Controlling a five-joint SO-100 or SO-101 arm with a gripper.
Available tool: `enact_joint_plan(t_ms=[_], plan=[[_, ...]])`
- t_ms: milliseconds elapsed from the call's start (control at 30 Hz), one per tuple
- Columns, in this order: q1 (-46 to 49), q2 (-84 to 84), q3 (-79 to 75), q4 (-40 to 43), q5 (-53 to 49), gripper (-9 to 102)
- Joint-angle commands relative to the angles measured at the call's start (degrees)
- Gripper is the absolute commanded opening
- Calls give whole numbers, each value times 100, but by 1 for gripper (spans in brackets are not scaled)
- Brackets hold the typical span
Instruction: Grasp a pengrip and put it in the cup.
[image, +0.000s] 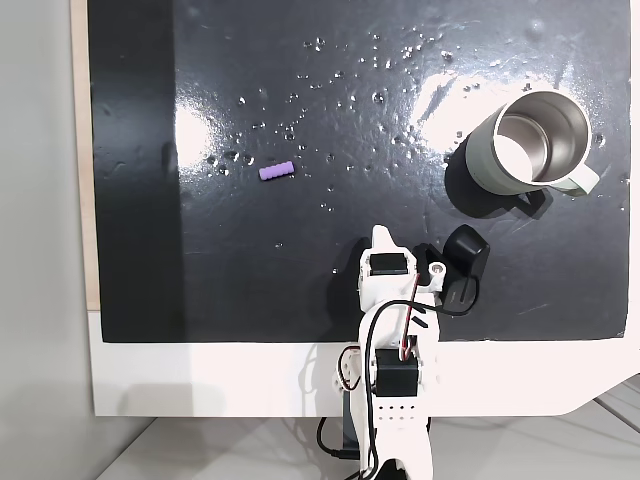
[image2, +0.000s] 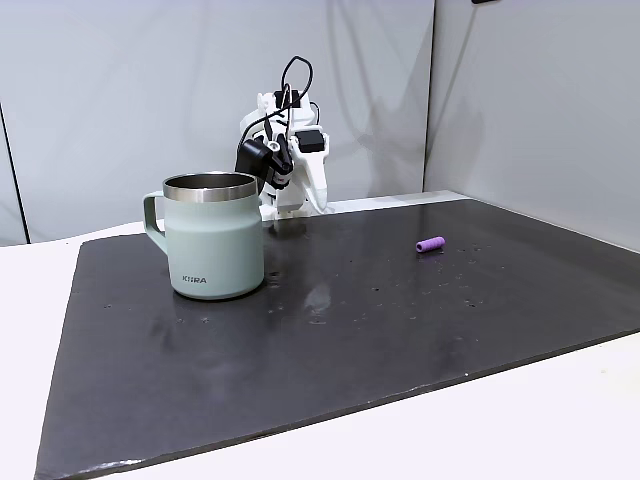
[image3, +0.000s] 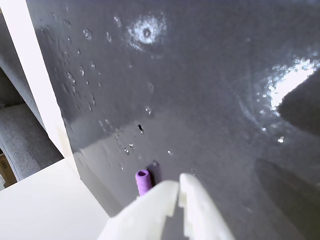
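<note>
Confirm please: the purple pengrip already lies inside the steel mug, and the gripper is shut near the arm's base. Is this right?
Not quite. The pengrip lies on the dark mat, well apart from the mug, as the fixed view from above shows. The gripper is indeed shut.

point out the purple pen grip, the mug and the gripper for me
pen grip (image: 277, 171), a fixed view from above, middle of its ribbed side
mug (image2: 216, 245), a fixed view from the side, its pale green wall
gripper (image3: 179, 188), wrist view, between the white tips
</note>
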Motion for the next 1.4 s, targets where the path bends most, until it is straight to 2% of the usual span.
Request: enact_joint_plan(t_ms=[0,433,567,867,1067,1367], plan=[[-334,35,-26,-62,-396,0],[-369,35,-26,-97,-422,0],[-299,35,18,-431,-527,0],[-642,-62,-1002,-237,-554,0],[-809,-1020,-1811,-229,-519,0],[-1389,-3744,-4087,158,281,0]])
